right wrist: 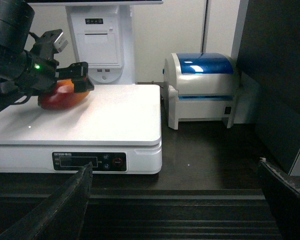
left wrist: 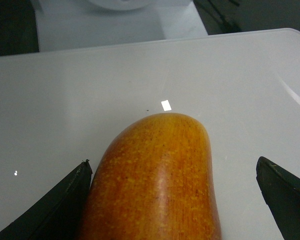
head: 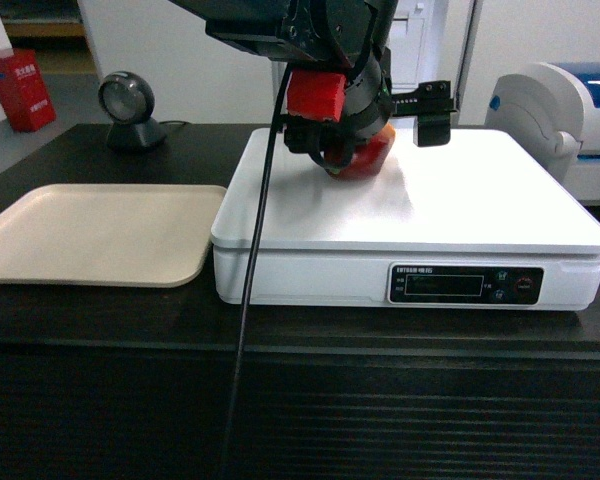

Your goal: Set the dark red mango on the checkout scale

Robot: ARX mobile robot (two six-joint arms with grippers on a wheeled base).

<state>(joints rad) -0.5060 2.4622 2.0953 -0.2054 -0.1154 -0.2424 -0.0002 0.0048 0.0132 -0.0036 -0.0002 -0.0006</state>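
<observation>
Scale (head: 410, 190) from front, above, side

In the head view, the left gripper (head: 365, 140) and its black wrist covered most of the glossy dark red mango (head: 372, 155), so only a small red part was visible. The sticker on the fruit could not be found in any view. In the left wrist view, the bottom edge cut off the mango's near end, and both black fingers (left wrist: 55, 205) were cut there too. The small text on the black display panel (head: 465, 285) of the large white boxy scale (head: 460, 200) was too small to read. The right gripper's fingertips (right wrist: 65, 205) were blurred and cropped at the bottom edge
</observation>
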